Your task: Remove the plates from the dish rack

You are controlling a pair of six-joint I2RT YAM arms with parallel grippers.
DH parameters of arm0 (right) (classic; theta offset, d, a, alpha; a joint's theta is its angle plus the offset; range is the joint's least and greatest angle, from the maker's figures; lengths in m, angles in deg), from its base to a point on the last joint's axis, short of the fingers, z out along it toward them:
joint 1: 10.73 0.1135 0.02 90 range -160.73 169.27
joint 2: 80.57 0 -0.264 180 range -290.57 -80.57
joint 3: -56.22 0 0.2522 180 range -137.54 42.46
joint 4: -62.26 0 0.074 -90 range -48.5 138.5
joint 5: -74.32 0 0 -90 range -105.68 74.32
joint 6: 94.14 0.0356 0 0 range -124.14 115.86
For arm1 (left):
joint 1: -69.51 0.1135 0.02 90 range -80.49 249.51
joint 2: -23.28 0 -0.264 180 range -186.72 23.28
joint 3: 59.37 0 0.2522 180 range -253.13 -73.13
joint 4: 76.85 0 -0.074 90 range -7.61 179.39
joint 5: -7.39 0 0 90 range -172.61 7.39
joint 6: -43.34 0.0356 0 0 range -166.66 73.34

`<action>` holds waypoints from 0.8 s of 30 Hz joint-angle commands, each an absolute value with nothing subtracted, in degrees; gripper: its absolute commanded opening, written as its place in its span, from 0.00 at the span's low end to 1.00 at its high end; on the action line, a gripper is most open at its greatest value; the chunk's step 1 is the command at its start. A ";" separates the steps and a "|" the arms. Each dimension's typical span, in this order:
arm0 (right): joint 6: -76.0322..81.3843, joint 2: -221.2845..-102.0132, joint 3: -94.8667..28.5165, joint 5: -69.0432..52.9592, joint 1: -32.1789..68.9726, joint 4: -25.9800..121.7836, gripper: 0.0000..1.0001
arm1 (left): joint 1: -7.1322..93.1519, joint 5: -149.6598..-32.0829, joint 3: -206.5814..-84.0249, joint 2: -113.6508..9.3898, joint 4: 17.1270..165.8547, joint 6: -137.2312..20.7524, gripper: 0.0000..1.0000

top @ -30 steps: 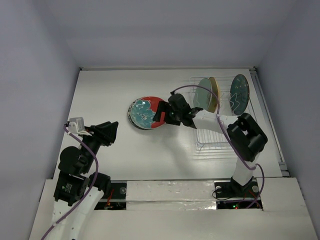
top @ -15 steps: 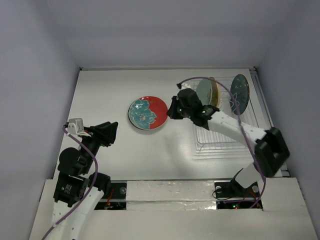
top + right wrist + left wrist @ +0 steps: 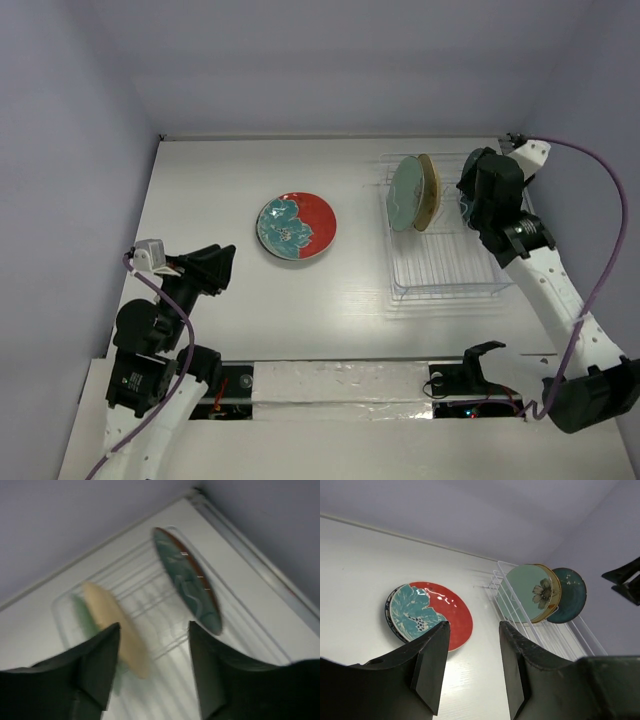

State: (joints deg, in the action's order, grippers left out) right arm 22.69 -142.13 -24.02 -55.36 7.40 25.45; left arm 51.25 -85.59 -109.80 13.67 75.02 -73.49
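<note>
- Dish rack [image 3: 445, 270], 3 o'clock side of table: three plates upright at far end.
- Mint green plate [image 3: 405, 195] and tan plate [image 3: 429, 190] just beside each other; dark teal plate [image 3: 187, 582] apart, at their 3 o'clock.
- Red-and-teal floral plate [image 3: 296, 226] on top of another, dark-rimmed plate on table, 9 o'clock of rack, well apart.
- Change: right gripper [image 3: 154, 630] has let go of floral plate and swung back to rack's 1 o'clock corner, over dark teal plate. Jaws apart, empty.
- Left gripper [image 3: 472, 630] at 7 o'clock, jaws parted, nothing held.
- Judgement: two unloads complete; dark teal likely next.
</note>
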 commanded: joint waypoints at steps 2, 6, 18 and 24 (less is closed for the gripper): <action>18.98 -147.35 -23.89 -62.79 0.10 20.46 0.80 | 51.32 -86.74 -110.05 15.36 78.58 -72.77 0.41; 17.31 -152.89 -25.30 -65.51 -2.64 19.84 0.80 | 51.32 -86.65 -110.14 16.24 78.40 -72.76 0.41; 11.68 -168.01 -31.71 -64.09 -5.19 22.14 0.60 | 50.27 -85.86 -110.40 17.83 77.88 -72.50 0.42; 9.49 -169.61 -31.90 -67.19 -5.19 22.73 0.34 | 50.26 -85.86 -110.49 18.00 77.96 -72.59 0.42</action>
